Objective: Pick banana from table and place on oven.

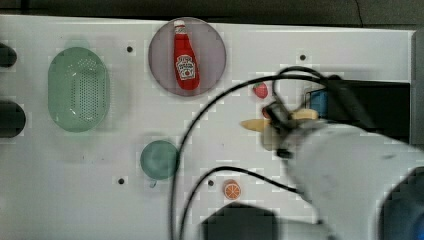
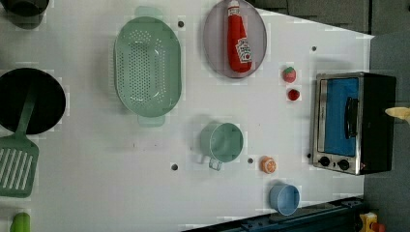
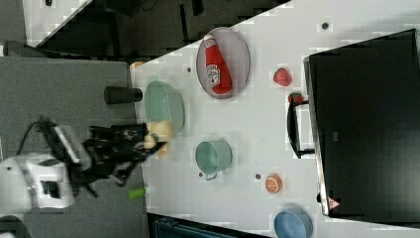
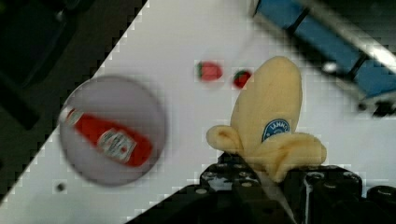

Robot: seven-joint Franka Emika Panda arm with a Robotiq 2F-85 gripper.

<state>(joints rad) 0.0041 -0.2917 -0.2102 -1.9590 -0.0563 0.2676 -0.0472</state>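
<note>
The table (image 2: 96, 183) carried the oven (image 2: 353, 123), shut, at the left view's right. A green colander (image 2: 147, 65) and a green cup (image 2: 222, 142) were seen empty, and a ketchup bottle (image 2: 239, 38) lay on a grey plate (image 2: 212, 43). The gripper (image 4: 261, 179) was clamped on the banana (image 4: 268, 116), held raised off the table near the oven.

Pale peeled banana (image 4: 268, 112) (blue sticker), aloft above table (image 1: 125, 125), near oven (image 2: 353, 123)
</note>
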